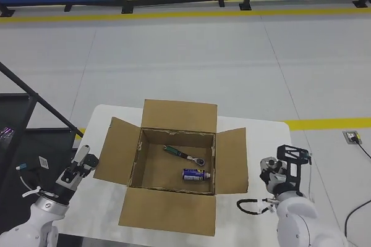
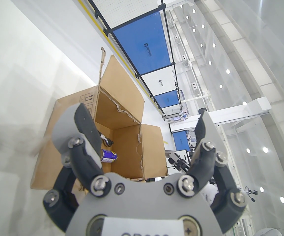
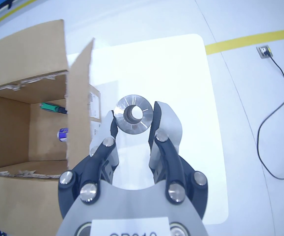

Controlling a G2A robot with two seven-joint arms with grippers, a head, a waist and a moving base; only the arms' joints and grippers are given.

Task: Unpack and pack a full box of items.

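Nearest the lens, the right gripper (image 3: 133,120) is clamping a metal ring (image 3: 122,124) by its rim, hanging over the bare strip of table (image 3: 181,87) just beside the right flap (image 3: 79,94) of the cardboard box (image 3: 26,47). We are reading this as unpacking under way: one item is out, while a ratchet wrench (image 1: 184,154) and a blue can (image 1: 196,175) are lying on the box floor, near each other but apart. Repacking, we are judging, is not yet begun. The left gripper (image 2: 143,121) is gaping with nothing between its fingers, waiting just outside the left flap (image 1: 114,154). We are noting that all four flaps are splaying outward, the right one tilting up between the ring and the opening. The table edge is running close on both outer sides, leaving each arm a narrow lane.
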